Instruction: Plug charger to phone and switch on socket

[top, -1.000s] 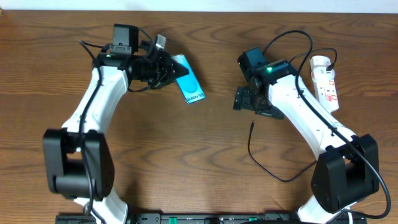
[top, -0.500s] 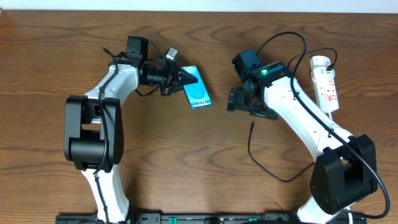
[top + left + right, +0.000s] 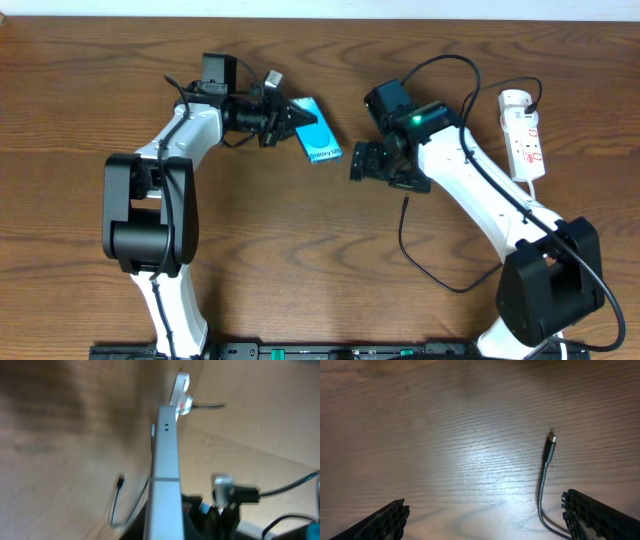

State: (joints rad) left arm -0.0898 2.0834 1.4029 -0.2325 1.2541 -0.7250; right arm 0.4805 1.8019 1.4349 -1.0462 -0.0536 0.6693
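My left gripper (image 3: pixel 297 120) is shut on the left end of the phone (image 3: pixel 320 135), whose teal-and-white screen shows from overhead. The left wrist view has the phone (image 3: pixel 165 470) edge-on, running up the middle of the frame. To its right, my right gripper (image 3: pixel 361 161) stands wide open over bare wood, with nothing between its fingers (image 3: pixel 389 520). The charger's plug tip (image 3: pixel 405 200) lies on the table just below that gripper. Its thin black cable (image 3: pixel 440 280) loops down and away. The right wrist view shows the tip (image 3: pixel 550 439) ahead, near the right finger. The white socket (image 3: pixel 523 135) lies at the far right.
The socket's cord (image 3: pixel 450 62) arcs over the right arm near the table's back edge. Beyond the phone in the left wrist view are the socket's rounded end (image 3: pixel 182 394), the charger tip (image 3: pixel 120 480) and part of the right arm (image 3: pixel 230 500).
The left arm has turned the phone and lowered it slightly. The right gripper, still open, has moved left toward the phone, leaving the charger tip behind.
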